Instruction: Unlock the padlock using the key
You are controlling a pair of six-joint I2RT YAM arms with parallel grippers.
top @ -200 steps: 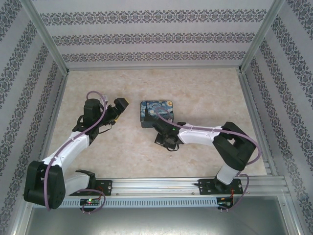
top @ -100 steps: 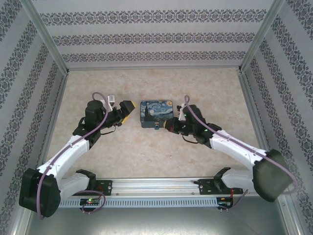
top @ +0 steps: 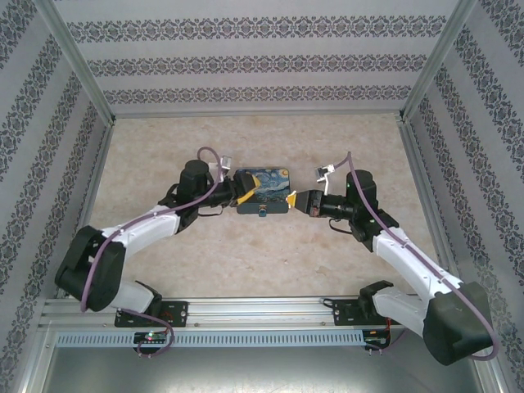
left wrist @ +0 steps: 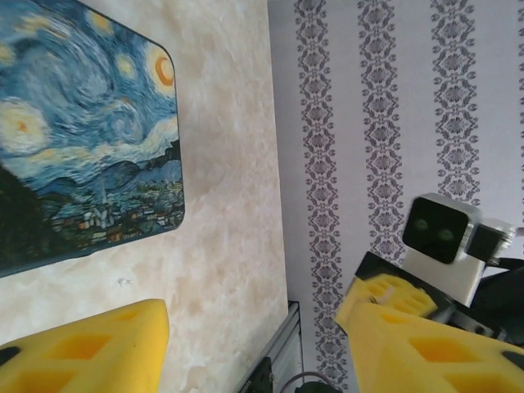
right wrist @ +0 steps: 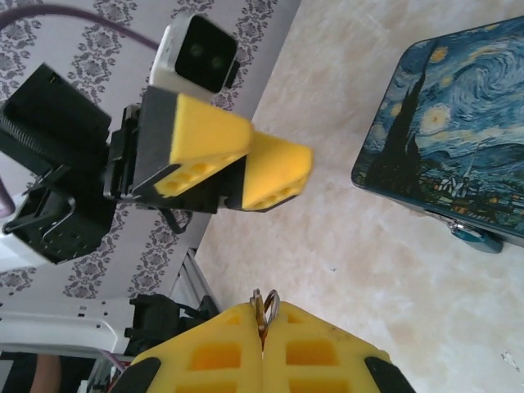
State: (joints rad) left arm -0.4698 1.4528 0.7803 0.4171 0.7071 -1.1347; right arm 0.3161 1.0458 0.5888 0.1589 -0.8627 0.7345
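The tiny blue padlock (top: 262,212) hangs at the front edge of the Starry Night box (top: 264,188); in the right wrist view the padlock (right wrist: 476,237) sits under the box's (right wrist: 458,131) rim. My right gripper (top: 301,199) hovers just right of the box, shut on the key (right wrist: 264,304), whose thin metal ring pokes out between the yellow pads. My left gripper (top: 240,192) is at the box's left edge, its fingers (left wrist: 82,352) apart with nothing between them. The box (left wrist: 82,139) lies off to the side of the left jaws.
The two grippers face each other across the box; the left gripper (right wrist: 237,164) shows in the right wrist view. Patterned walls (top: 262,65) and aluminium posts enclose the marbled table (top: 262,254). A metal rail (top: 262,311) runs along the near edge.
Both arms swung in toward the box: the left gripper moved right to its left edge and its jaws narrowed. The right gripper went from the box's front round to its right side, staying shut.
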